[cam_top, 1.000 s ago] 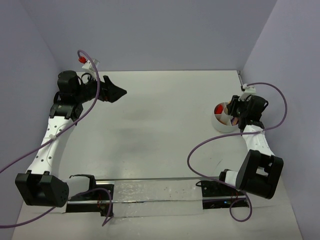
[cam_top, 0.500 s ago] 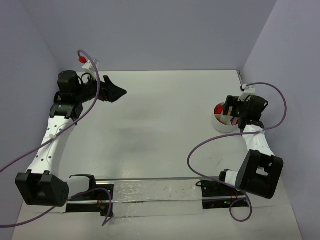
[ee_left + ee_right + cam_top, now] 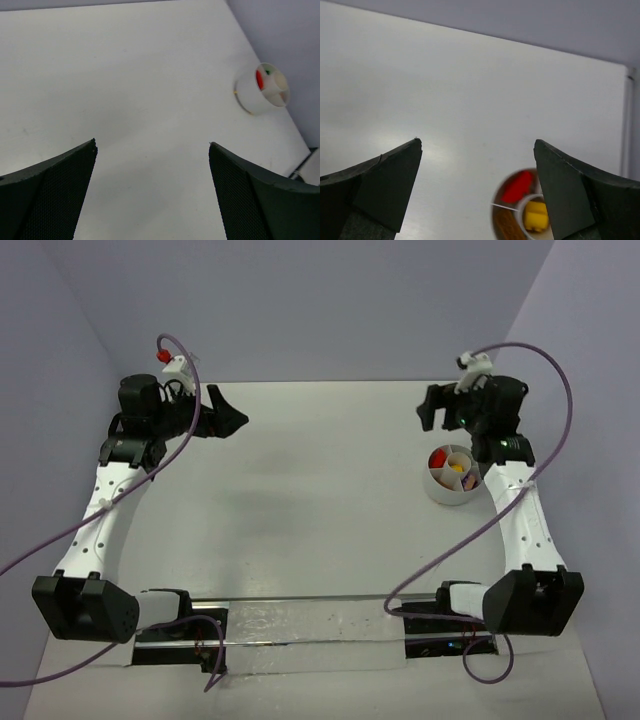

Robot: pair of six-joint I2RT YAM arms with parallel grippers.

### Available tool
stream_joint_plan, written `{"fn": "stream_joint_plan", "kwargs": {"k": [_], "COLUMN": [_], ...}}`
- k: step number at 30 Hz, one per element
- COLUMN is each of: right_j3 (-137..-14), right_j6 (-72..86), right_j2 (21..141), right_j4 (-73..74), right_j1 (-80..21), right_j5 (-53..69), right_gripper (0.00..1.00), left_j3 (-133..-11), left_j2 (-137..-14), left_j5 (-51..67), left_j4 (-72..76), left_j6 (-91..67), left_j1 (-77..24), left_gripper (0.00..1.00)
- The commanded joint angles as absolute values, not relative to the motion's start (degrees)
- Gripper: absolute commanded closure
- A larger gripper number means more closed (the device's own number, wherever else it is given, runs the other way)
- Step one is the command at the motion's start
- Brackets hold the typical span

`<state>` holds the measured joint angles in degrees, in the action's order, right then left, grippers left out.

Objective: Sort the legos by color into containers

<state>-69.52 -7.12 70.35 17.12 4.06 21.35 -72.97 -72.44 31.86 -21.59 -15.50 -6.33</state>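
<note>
1. Left gripper (image 3: 228, 420), far left: jaws spread, empty, seemingly parked out of the way.
2. Right gripper (image 3: 432, 405): jaws apart, empty, hanging just beyond the cup, leaving it unobstructed.
3. White cup (image 3: 445, 492), right: red brick (image 3: 437, 458) and yellow brick (image 3: 456, 468) lie in separate compartments, sorted by color.

white table (image 3: 320, 490), lavender walls (image 3: 330, 310) (evenly lit)

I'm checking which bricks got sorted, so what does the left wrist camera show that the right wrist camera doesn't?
Only the left wrist: the left fingers, open, and a green brick in the white cup. Only the right wrist: the right fingers, open, plus a yellow brick and an orange-brown brick. Both: the cup, a red brick and the table.
</note>
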Motion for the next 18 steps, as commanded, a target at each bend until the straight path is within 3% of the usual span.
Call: {"fn": "stream_joint_plan", "kwargs": {"k": [1,10,18], "right_j3": [-77.9,-68.0,-64.1], "right_j6": [-3.4,4.4,4.1], "right_j2": [74.3,75.8,72.6], "right_j4": [27.4,18.0,16.1], "right_j1": [-5.5,-21.1,-22.5], "right_j5": [18.4,17.0,14.5], "right_gripper": [0.0,0.0,0.0], "left_j3": [-73.4,-62.2,-58.8], "left_j2": [-72.8,-70.5,-69.5], "left_j5": [22.7,13.5,11.9], "left_j4": [-26.7,-24.5,-22.2], "left_j6": [-10.7,-3.2,-2.8], "left_j1": [-5.5,-3.4,-3.3], "left_gripper": [0.01,0.01,0.01]}}
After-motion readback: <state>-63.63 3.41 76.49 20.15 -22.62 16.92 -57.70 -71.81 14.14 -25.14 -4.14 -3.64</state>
